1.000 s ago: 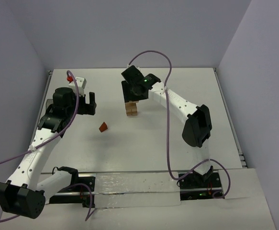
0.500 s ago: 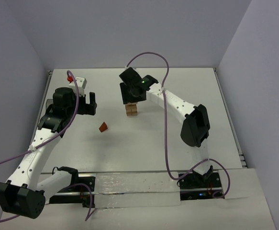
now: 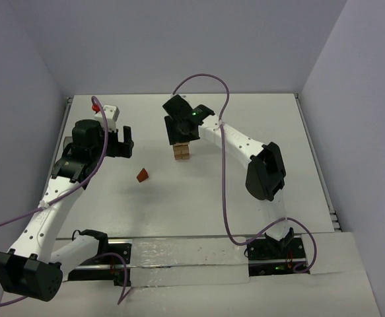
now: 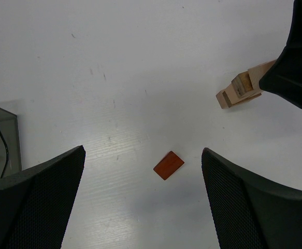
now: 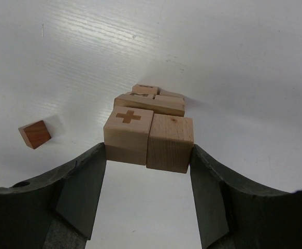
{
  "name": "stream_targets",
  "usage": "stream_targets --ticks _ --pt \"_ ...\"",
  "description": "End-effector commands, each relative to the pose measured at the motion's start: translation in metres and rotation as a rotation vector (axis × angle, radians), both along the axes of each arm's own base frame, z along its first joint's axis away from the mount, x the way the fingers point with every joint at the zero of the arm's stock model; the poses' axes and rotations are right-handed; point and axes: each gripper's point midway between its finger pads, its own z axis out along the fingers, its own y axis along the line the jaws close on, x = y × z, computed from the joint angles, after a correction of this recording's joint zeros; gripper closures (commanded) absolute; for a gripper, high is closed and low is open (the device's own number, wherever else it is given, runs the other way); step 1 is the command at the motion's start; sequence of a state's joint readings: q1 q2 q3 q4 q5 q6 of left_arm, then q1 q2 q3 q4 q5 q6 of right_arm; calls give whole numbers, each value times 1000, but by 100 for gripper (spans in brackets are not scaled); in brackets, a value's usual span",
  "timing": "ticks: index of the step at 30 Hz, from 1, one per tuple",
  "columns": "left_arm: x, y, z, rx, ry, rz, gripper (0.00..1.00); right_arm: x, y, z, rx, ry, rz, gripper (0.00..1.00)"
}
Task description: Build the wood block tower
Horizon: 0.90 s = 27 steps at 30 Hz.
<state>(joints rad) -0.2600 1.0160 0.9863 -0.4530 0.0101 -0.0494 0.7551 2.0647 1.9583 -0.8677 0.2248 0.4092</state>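
Note:
My right gripper [image 5: 148, 151] is shut on two light-tan wooden cubes held side by side, a plus-marked cube [image 5: 127, 134] and a plain cube [image 5: 170, 142]. They hang right over the short wood block tower [image 3: 181, 153], whose lower blocks [image 5: 153, 101] show just beyond them; whether they touch I cannot tell. The reddish-brown wedge [image 3: 142, 175] lies alone on the table to the tower's left. My left gripper [image 4: 143, 153] stands wide open above the table, with the wedge [image 4: 168, 165] just ahead of it and nothing between its fingers.
A dark translucent bin [image 4: 0, 140] sits at the left edge of the table, beside the left arm. The small white and red parts at the back left belong to the left arm's gripper. Grey walls close the table at the back and sides.
The right arm has drawn in and its gripper has shifted slightly left over the tower, still holding the two cubes. The left arm and the wedge have not moved.

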Motion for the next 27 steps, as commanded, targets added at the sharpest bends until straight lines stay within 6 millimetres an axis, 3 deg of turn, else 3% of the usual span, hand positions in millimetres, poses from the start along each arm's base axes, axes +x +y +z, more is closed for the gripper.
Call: stream_targets --ticks 1,27 --pt "6 -3 29 -42 -67 -1 1 16 9 24 33 -88 -7 37" --pt "9 -4 27 -40 -62 -3 1 19 12 16 44 -61 -4 29"
